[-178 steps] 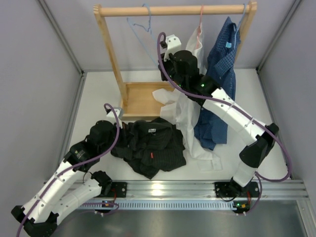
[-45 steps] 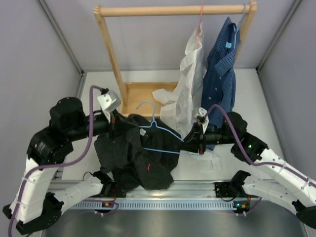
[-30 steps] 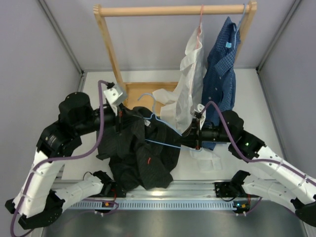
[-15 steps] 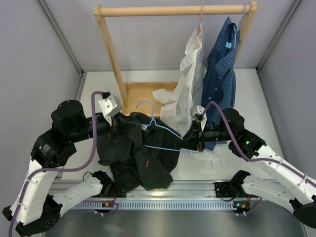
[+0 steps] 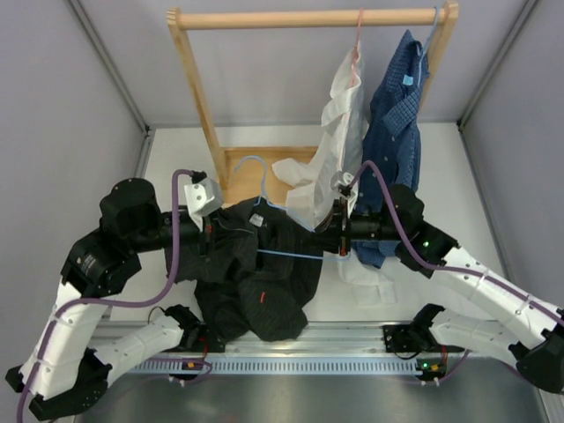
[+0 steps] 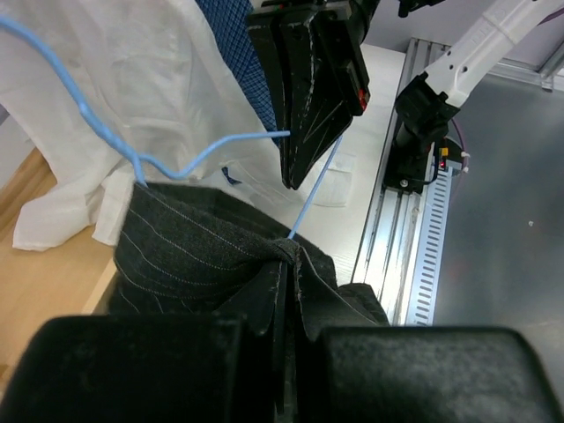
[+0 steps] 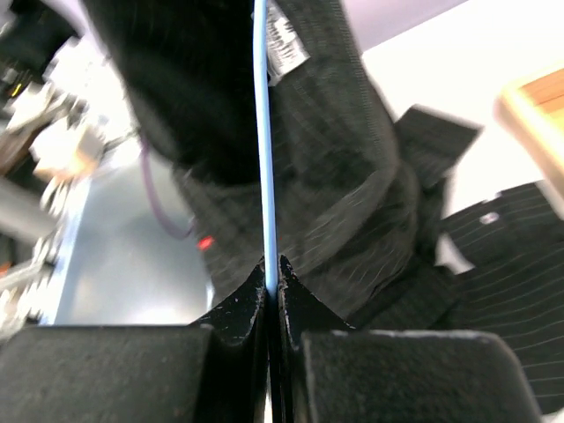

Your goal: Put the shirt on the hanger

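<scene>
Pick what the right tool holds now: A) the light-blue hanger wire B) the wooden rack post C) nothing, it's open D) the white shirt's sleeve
A: in the right wrist view the right tool is shut on the thin light-blue wire of the hanger, with the black shirt behind it.

Lab booth: grey panels (image 5: 62, 115), aluminium rail (image 5: 344, 334)

A white shirt (image 5: 337, 119) and a blue shirt (image 5: 394, 106) are hanging side by side on a wooden rack (image 5: 196, 88).
</scene>
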Tool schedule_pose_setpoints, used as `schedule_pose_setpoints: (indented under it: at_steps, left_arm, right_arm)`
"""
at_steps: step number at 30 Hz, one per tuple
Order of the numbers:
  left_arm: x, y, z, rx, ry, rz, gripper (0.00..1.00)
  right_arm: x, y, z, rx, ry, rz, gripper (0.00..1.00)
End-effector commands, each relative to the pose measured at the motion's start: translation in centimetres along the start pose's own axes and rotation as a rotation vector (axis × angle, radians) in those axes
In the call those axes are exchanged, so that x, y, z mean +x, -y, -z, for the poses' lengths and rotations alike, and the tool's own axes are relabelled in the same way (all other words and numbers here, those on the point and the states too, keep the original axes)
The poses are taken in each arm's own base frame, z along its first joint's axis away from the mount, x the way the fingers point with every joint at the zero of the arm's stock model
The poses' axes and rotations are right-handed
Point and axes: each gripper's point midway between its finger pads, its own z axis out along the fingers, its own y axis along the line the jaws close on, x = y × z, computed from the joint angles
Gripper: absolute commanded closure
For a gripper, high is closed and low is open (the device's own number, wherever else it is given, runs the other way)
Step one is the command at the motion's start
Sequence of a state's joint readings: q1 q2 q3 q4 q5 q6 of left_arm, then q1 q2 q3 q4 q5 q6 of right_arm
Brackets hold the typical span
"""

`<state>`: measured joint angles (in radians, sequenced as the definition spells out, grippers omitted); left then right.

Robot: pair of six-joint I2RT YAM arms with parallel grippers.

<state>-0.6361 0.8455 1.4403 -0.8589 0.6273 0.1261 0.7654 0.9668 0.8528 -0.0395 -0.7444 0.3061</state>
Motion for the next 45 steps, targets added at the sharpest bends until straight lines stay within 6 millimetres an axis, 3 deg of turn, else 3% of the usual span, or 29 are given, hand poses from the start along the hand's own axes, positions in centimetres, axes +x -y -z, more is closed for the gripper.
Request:
schedule_pose_setpoints:
  at_steps: [1,5,9,10,12,13,14,16,17,19,20,23,32,39,45]
  left_arm:
    - [-1.0,-0.6,-0.5,-0.014,0.041,-0.031,1.00]
    - [-1.3,-2.0,-0.3,-0.098,0.039,-0.018,1.00]
    - [-1.9,-4.3,0.3,-0.241,0.050,0.009,0.99]
    - [-2.3,-6.1,0.8,-0.345,0.066,0.014,0.99]
    - [-2.7,-7.7,1.5,-0.453,0.095,0.042,1.00]
    - [-3.0,-8.6,1.8,-0.507,0.111,0.058,1.00]
    - [-3.0,-10.0,2.7,-0.604,0.118,0.065,1.00]
    - [-2.7,-10.8,3.3,-0.662,0.121,0.066,1.00]
    - [-2.6,-10.8,3.3,-0.659,0.123,0.067,1.00]
    - [-1.7,-10.0,2.2,-0.593,0.105,0.049,1.00]
    - [-1.8,-8.6,1.6,-0.504,0.118,0.029,1.00]
    - [-0.5,-6.7,0.4,-0.376,0.109,-0.013,1.00]
    - [1.4,-2.7,1.1,-0.214,0.133,-0.075,1.00]
    - [1.5,-3.7,-0.1,-0.218,0.100,-0.030,1.00]
    - [-0.9,-3.7,-1.5,-0.162,0.105,0.005,1.00]
  right_arm:
    - [-5.7,0.8,0.4,0.120,0.238,0.069,1.00]
    - [-6.6,2.7,1.4,0.282,0.337,0.060,1.00]
    - [-6.7,1.7,2.1,0.353,0.395,0.102,1.00]
    - [-6.4,1.6,2.0,0.357,0.381,0.128,1.00]
    - [-5.6,0.6,1.5,0.317,0.326,0.151,1.00]
    - [-4.2,0.3,1.1,0.290,0.261,0.170,1.00]
    - [-2.7,-1.1,0.4,0.183,0.193,0.182,1.00]
    - [-0.4,-2.5,-0.3,0.070,0.105,0.184,1.00]
    - [0.9,-3.7,-0.7,-0.028,0.062,0.178,1.00]
    - [2.1,-4.2,-1.1,-0.077,0.037,0.138,1.00]
    - [1.8,-4.2,-1.4,-0.089,0.054,0.139,1.00]
    - [1.4,-3.8,-1.9,-0.081,0.083,0.119,1.00]
    - [-1.0,-1.1,-3.4,0.015,0.200,0.047,1.00]
    - [-2.0,-2.8,-4.3,-0.099,0.232,0.070,1.00]
    - [-2.0,-2.6,-4.7,-0.103,0.242,0.081,1.00]
